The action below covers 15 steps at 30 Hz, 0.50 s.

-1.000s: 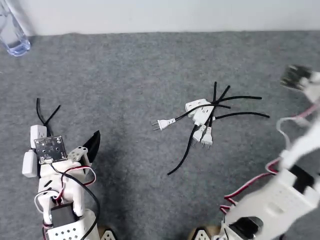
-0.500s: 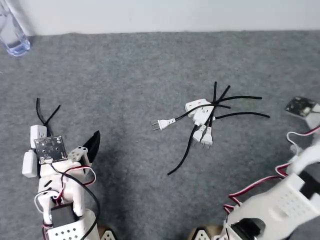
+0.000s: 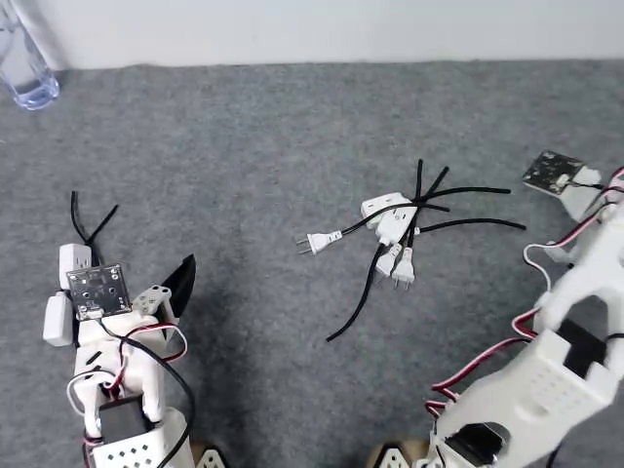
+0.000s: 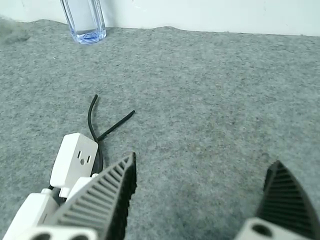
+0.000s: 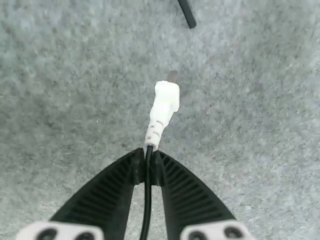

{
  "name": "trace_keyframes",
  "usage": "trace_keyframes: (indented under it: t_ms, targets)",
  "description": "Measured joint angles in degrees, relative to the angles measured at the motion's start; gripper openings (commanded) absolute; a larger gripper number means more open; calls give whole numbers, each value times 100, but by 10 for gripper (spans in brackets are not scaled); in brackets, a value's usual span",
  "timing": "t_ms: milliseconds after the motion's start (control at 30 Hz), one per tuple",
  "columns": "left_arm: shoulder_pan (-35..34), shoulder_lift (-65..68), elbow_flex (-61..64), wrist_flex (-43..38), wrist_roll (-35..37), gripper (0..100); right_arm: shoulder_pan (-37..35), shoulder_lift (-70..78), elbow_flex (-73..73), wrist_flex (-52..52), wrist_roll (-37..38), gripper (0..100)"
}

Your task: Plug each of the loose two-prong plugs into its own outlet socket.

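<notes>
Right gripper (image 5: 147, 167) tight on the cord (image 5: 146, 207) behind a plug (image 5: 164, 107); left gripper (image 4: 202, 162) agape, empty.

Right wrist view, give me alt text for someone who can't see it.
The right gripper is shut on a thin black cord just behind its white two-prong plug, which points away from the gripper over grey carpet. The end of another black cable lies farther off.

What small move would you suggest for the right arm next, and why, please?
Probably swing it toward the white outlet block nearest it. The right gripper is shut on the cord just behind a plug, with the prongs pointing away from the fingers. The plug therefore seems ready to be lined up with a socket.
</notes>
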Motion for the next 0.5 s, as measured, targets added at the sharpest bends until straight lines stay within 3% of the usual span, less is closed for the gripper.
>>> trace_keyframes:
  t_ms: [167,367,500]
  targets:
    - [0,0,0,0,0,379,70,659,9,-158,0,40]
    - [123,0,0,0,0,379,273,888,9,396,132,314]
    - [149,0,0,0,0,379,273,703,9,958,211,376]
